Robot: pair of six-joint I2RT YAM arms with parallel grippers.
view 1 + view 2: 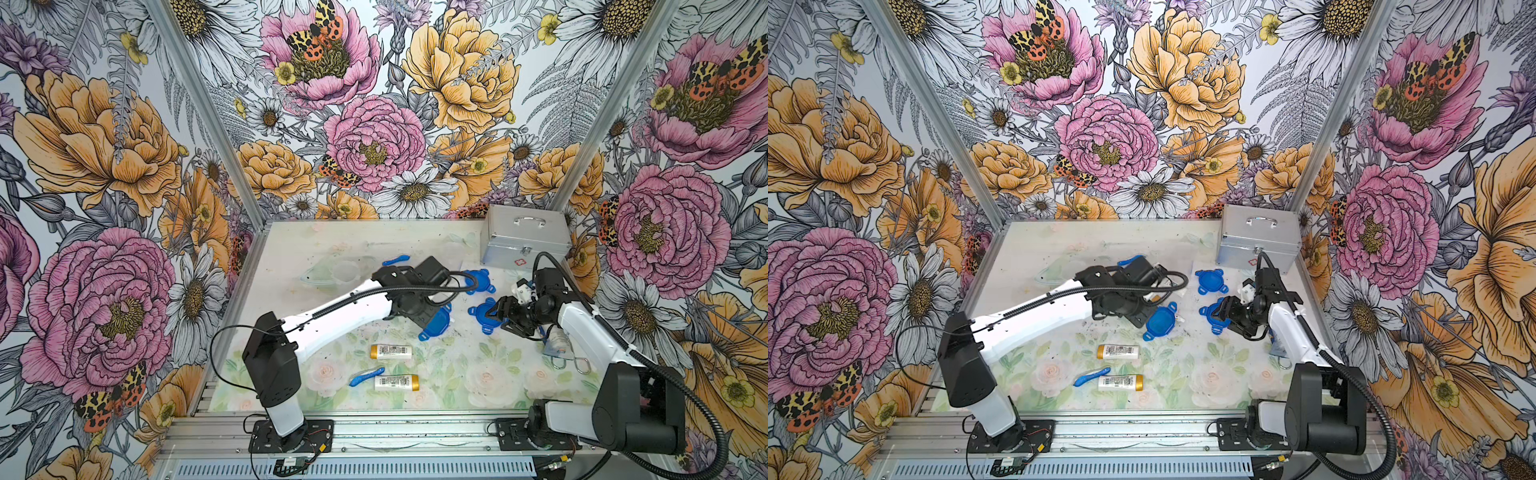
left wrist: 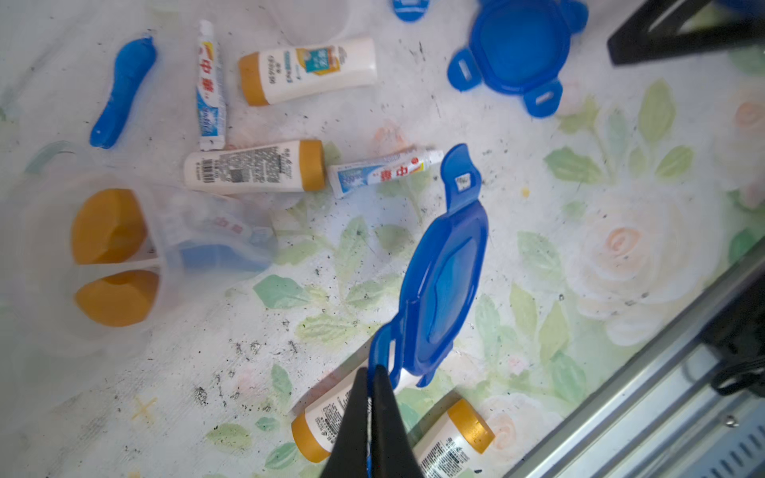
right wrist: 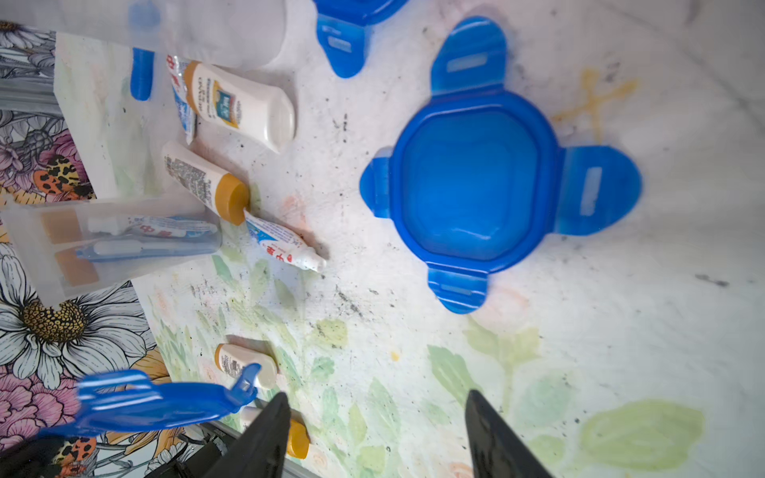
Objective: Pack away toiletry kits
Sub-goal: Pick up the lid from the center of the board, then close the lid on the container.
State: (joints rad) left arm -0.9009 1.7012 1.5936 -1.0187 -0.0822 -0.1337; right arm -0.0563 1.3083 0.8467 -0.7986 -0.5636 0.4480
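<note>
My left gripper (image 2: 372, 374) is shut on one tab of a blue four-tabbed lid (image 2: 443, 281), which hangs tilted above the mat; it shows in both top views (image 1: 434, 326) (image 1: 1160, 322). My right gripper (image 3: 374, 407) is open over the mat, close to a second blue lid (image 3: 476, 186) lying flat. A clear cup (image 2: 124, 256) lies on its side with two gold-capped bottles, a toothpaste tube and a blue toothbrush inside. Loose bottles (image 2: 306, 70) (image 2: 254, 165), toothpaste tubes (image 2: 211, 82) (image 2: 385, 171) and a toothbrush (image 2: 124, 91) lie near it.
Two more bottles (image 1: 390, 351) (image 1: 397, 382) and a toothbrush (image 1: 366, 376) lie near the front edge. A third lid (image 1: 478, 280), another toothbrush (image 1: 395, 260) and an empty clear cup (image 1: 347, 270) sit farther back. The silver case (image 1: 523, 241) stands shut at the back right.
</note>
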